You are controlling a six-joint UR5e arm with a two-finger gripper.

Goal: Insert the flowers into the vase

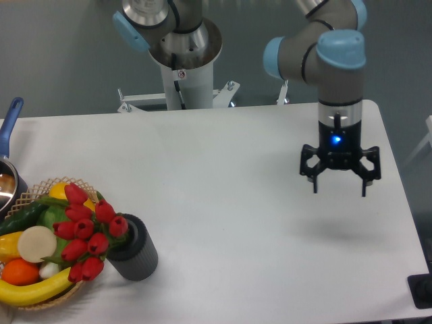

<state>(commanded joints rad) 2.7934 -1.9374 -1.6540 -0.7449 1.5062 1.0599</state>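
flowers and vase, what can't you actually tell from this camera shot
- Flowers: the stems are hidden behind the red heads, so whether they sit in the vase cannot be told.
- Vase: its opening is partly covered by a tulip head.
- Pot: cut off by the left edge.
- Basket: left side cut by the frame.

Even, bright overhead light, no harsh glare. White worktop (223,169) reads slightly blue-grey, near blown out at centre. Soft diffuse shadow under the pincer (339,185), another beside the vase (133,248). Blue LED on the wrist glows saturated. Frame is sharp enough; slight softness and compression noise, red tulip heads lose detail.
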